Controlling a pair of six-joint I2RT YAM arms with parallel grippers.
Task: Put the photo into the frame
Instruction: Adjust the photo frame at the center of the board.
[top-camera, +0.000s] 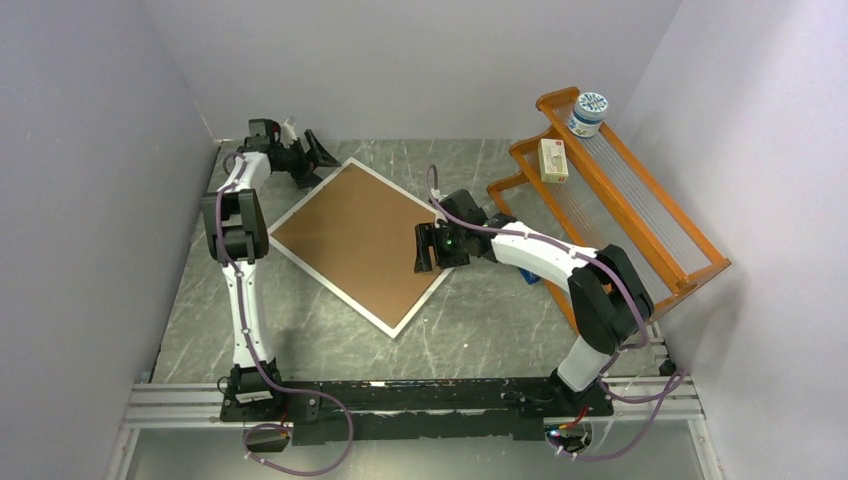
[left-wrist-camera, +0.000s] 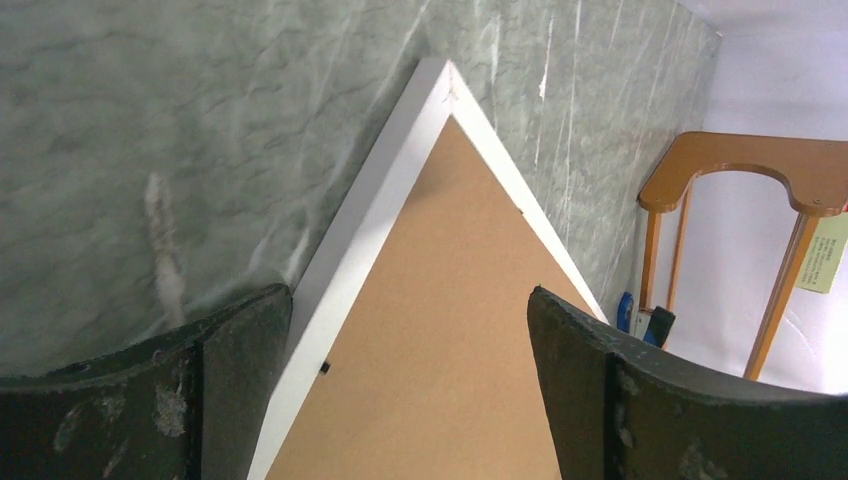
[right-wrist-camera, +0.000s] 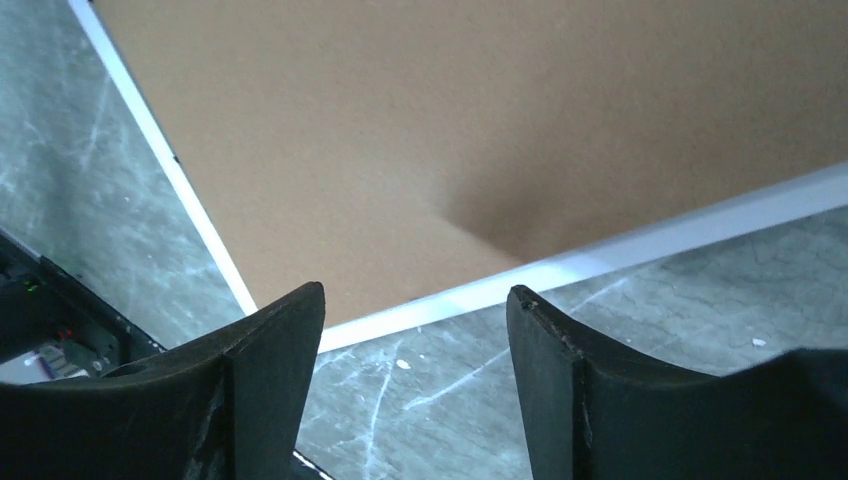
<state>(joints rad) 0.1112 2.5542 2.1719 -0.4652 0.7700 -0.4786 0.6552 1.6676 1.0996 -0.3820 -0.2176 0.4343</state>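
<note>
Left gripper (left-wrist-camera: 410, 295) gapes over the frame (left-wrist-camera: 365, 235) corner; right gripper (right-wrist-camera: 415, 290) gapes above its rim, brown board (top-camera: 360, 235) up.

a: where's the top view?
b: high behind the arm bases (top-camera: 250, 388), looking down on the whole worktop (top-camera: 480, 320).
a: the wrist ones?
b: low and close. left peers past the left claw (left-wrist-camera: 405, 292) over a frame (left-wrist-camera: 372, 215) corner toward the rack (left-wrist-camera: 745, 160); right, past the right claw (right-wrist-camera: 415, 291), down on a frame edge. all share the frame.
</note>
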